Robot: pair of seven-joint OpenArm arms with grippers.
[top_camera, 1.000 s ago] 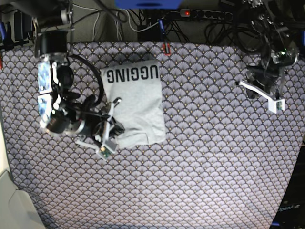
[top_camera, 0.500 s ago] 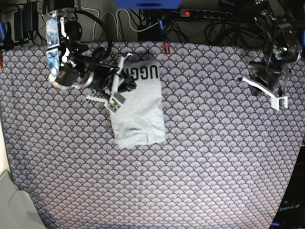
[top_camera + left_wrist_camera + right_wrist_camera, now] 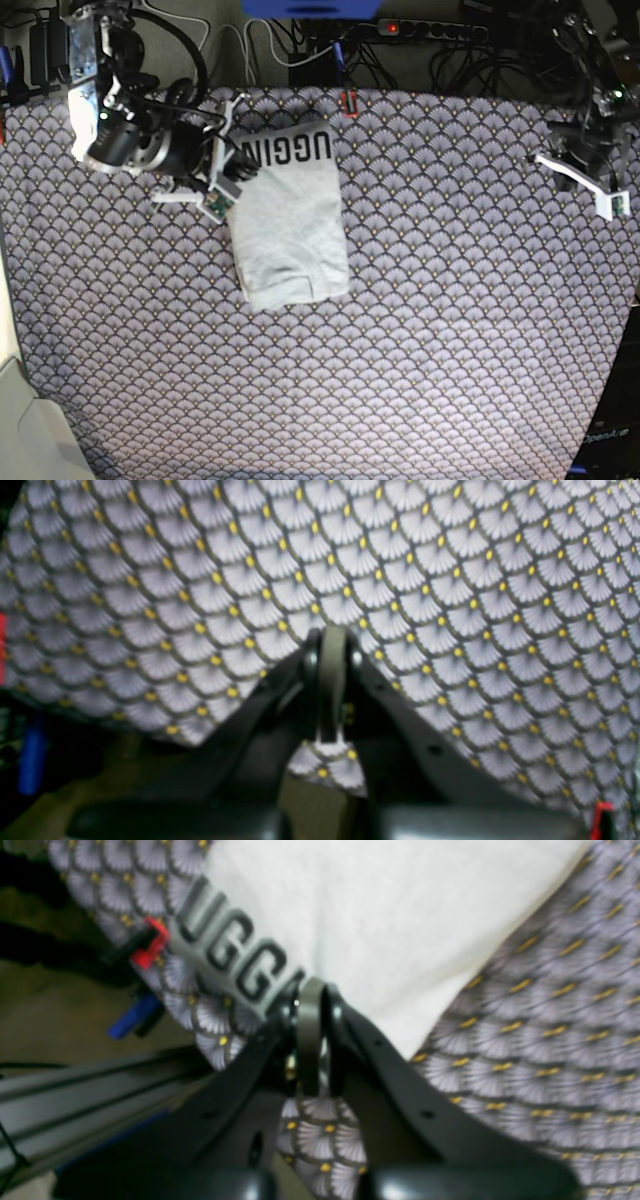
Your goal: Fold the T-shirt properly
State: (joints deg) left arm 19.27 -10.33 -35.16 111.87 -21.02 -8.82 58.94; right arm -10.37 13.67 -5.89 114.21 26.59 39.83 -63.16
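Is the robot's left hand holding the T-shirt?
No, the left hand is shut on nothing above the patterned cloth, while the T-shirt lies far across the table.

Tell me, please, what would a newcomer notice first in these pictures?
First, the folded grey T-shirt with black letters, lying left of centre on the fan-patterned cloth in the base view. Next, the right claw, shut, at the shirt's lettered top corner. The left claw, also shut, hangs far off near the cloth's opposite edge.

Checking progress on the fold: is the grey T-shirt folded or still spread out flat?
Folded. The T-shirt lies as a compact rectangle on the patterned cloth, no sleeves sticking out, with only the lettering "UGGING" along its far edge.
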